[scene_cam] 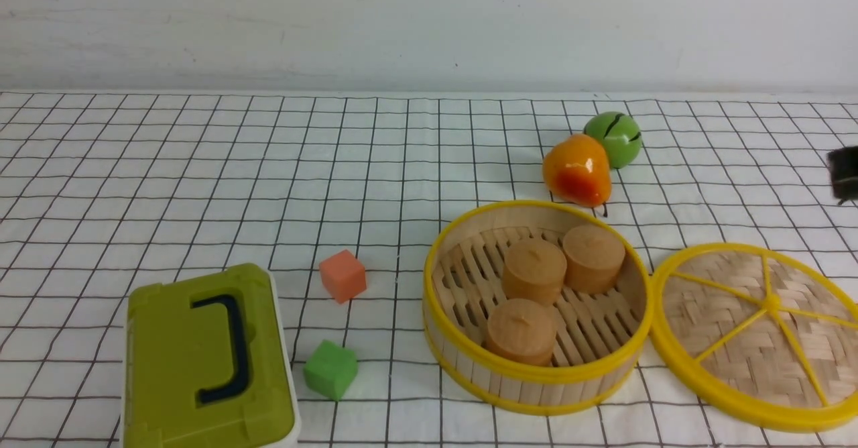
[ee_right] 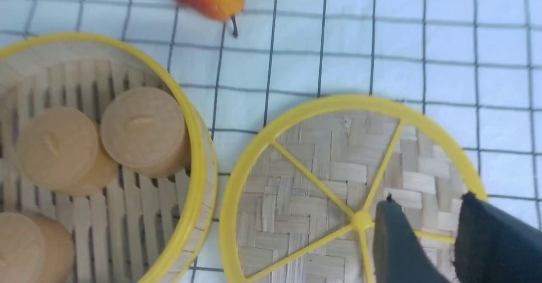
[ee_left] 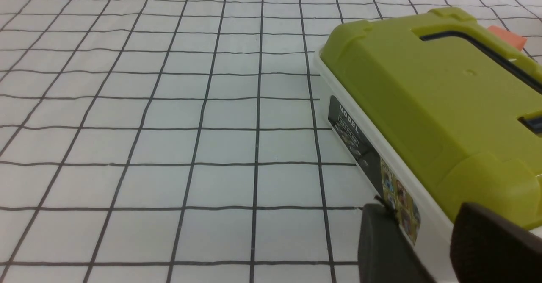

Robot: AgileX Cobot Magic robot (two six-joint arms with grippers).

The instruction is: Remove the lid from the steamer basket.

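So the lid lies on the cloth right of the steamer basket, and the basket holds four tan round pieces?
Three, not four: the front view shows three tan round pieces in the steamer basket. The lid does lie on the cloth to its right.

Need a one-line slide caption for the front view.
Open steamer basket holding three tan cylinders, lid lying flat beside it on gridded cloth.

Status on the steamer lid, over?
Right gripper open above lid, empty. Left gripper open beside green box. Lid off, lying beside steamer basket. Nothing in the way.
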